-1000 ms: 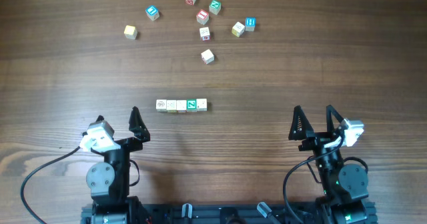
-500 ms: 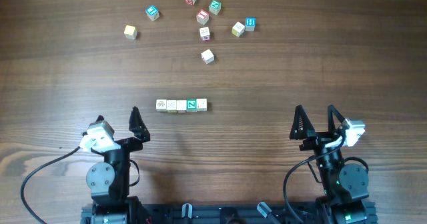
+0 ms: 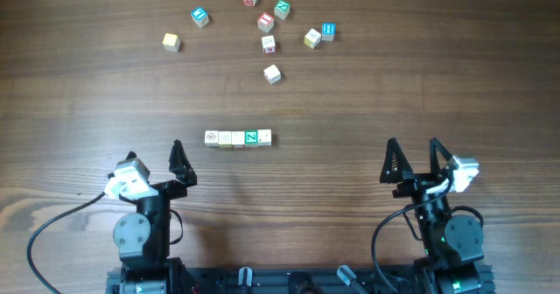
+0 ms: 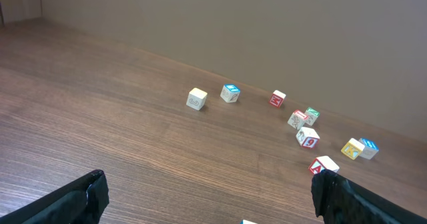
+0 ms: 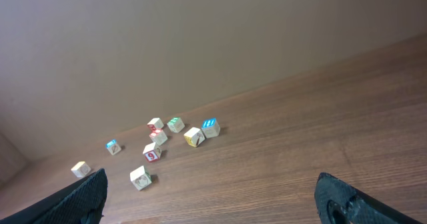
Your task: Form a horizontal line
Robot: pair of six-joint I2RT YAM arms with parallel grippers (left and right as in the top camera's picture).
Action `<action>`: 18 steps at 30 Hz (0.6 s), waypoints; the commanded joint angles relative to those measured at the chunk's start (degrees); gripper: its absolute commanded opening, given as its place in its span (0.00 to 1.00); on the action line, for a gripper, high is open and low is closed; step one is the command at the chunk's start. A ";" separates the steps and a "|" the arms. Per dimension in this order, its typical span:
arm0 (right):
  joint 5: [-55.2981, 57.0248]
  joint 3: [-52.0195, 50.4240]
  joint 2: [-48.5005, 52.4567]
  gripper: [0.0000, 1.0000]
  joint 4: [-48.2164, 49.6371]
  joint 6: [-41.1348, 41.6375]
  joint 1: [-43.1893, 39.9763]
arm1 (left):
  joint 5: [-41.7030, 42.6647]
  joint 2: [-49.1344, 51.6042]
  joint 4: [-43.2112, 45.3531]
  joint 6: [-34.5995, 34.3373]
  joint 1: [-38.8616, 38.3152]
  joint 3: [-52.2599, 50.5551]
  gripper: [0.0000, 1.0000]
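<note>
Jaws spread wide on the left gripper [image 3: 155, 152], lower left, nothing between them: parked, by the look of it. Just right and a little higher sits the line [image 3: 238, 137], five cubes edge to edge, level across the frame, green cube [image 3: 251, 137] second from the right. That reads as finished, which would explain why neither gripper reaches in. Top centre, loose cubes [image 3: 272, 73] lie scattered, well apart from the row; spares, I'd say. Lower right, the right gripper [image 3: 411, 147]: fingers apart, empty too.
</note>
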 commanded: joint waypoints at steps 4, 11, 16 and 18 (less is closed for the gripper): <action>-0.33 -0.07 -0.76 0.99 0.07 -0.31 -0.28 | -0.55 -0.52 0.00 1.36 -0.31 -0.26 1.00; -2.12 -0.07 -0.76 1.00 0.07 -8.04 -0.28 | -0.55 -0.52 0.00 1.36 -0.31 -0.26 1.00; -5.75 -0.07 -0.76 1.00 -0.37 -33.38 -0.28 | -0.55 -0.52 0.00 1.36 -0.31 -0.26 1.00; -5.75 -0.07 -0.76 1.00 -0.39 -42.25 -0.28 | -0.55 -0.52 0.00 1.36 -0.31 -0.26 1.00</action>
